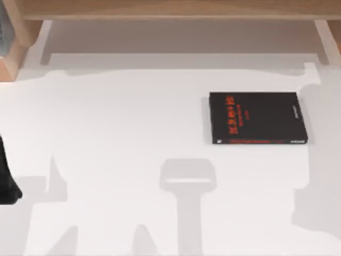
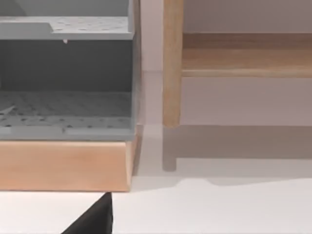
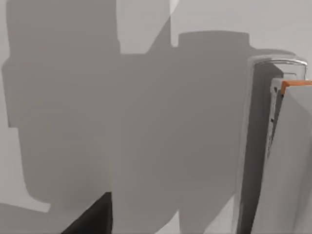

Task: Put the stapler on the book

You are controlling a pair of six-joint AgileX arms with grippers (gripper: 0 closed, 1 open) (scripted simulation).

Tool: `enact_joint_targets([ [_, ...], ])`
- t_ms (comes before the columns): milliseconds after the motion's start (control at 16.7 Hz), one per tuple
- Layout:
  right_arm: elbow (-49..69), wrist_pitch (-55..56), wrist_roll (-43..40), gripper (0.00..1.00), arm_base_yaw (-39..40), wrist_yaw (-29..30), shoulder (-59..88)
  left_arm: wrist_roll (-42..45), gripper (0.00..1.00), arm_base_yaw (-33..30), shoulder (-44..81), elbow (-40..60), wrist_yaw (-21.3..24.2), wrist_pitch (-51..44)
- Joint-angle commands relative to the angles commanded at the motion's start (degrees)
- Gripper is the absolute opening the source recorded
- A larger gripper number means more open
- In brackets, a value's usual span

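Note:
The black book (image 1: 258, 118) with red lettering lies flat on the white table, right of the middle, with nothing on its cover. In the right wrist view a narrow light grey stapler (image 3: 265, 146) with a rounded end and an orange detail lies on the table close to the camera, cut off by the picture's edge. A dark corner of my right gripper (image 3: 95, 217) shows a little way from the stapler. My left arm (image 1: 6, 181) is parked at the table's left edge, far from the book, and a dark corner of my left gripper (image 2: 92, 219) shows in its wrist view.
A wooden shelf (image 1: 170, 10) on legs (image 2: 171, 63) runs along the back of the table. A grey perforated organiser on a wooden base (image 2: 66, 163) stands at the back left corner. Arm shadows fall across the table's front and right.

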Motion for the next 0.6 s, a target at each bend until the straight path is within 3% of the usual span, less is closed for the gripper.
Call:
enact_joint_targets([
  [60, 0.0, 0.0, 0.0, 1.0, 0.0, 0.0, 0.0, 0.0, 1.0, 0.0, 0.0, 0.0, 0.0, 0.0],
  [600, 0.0, 0.0, 0.0, 0.32, 0.0, 0.0, 0.0, 0.0, 1.0, 0.0, 0.0, 0.0, 0.0, 0.0],
])
